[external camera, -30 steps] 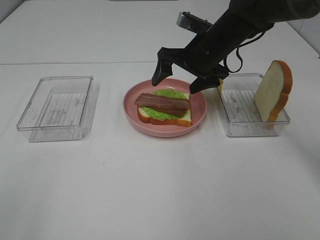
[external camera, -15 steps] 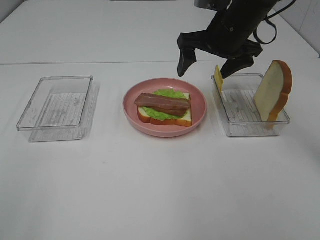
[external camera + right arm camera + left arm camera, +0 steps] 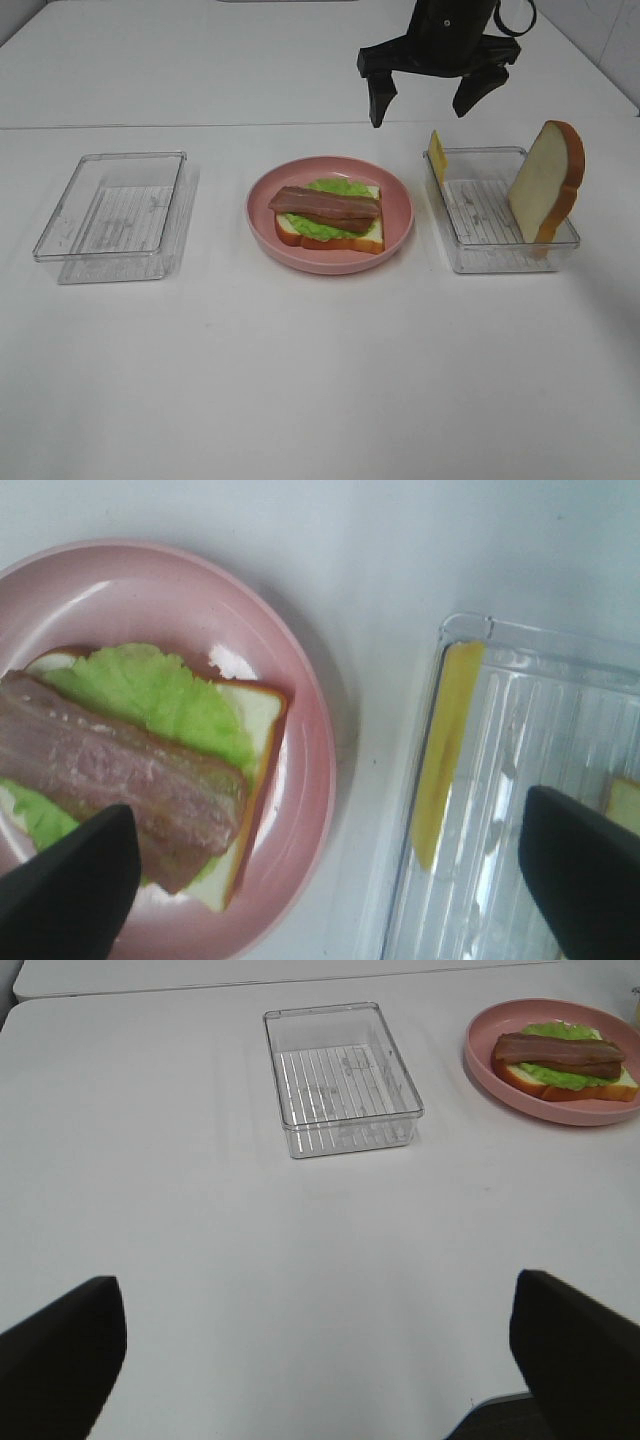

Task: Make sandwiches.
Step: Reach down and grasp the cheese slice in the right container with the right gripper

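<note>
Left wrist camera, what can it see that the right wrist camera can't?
Only the left wrist camera shows a clear box holding nothing, standing apart from the pink plate. Only the right wrist camera shows the yellow cheese slice standing on edge against the wall of a second clear box, plus a corner of what looks like the spare bread slice. Both show that pink plate with the unfinished sandwich: bottom bread, green lettuce, brown bacon on top.
</note>
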Robot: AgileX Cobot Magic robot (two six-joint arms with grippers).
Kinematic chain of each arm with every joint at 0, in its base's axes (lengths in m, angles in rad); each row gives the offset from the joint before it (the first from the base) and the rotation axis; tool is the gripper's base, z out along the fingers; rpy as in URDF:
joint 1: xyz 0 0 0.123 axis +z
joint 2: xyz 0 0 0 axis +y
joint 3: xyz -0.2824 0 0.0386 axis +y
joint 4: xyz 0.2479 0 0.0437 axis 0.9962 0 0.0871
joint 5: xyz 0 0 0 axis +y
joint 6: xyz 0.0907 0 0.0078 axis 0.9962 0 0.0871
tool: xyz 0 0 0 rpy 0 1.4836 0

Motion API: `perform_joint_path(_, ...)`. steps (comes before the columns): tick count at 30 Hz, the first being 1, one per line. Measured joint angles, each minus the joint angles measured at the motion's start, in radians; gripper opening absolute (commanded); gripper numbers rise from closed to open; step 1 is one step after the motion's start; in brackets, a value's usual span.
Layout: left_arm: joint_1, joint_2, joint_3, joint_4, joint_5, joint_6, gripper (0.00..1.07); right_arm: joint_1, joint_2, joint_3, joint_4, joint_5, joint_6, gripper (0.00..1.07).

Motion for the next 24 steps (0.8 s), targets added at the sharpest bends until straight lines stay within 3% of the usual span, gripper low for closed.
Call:
perform_joint_path(4,0.000,0.000,0.000,0.000,0.000,0.000,1.00,-0.017,0.066,-0.070,0.009,0.002,0.000,0.96)
perform_joint_path(12,0.000,0.000,0.000,0.000,0.000,0.000,1.00,-0.123,0.095,-0.085,0.110,0.008,0.001,0.96)
perform_joint_path(24,0.000,0.000,0.000,0.000,0.000,0.000,1.00,-0.134,0.164,-0.091,0.181,0.013,0.001,0.96)
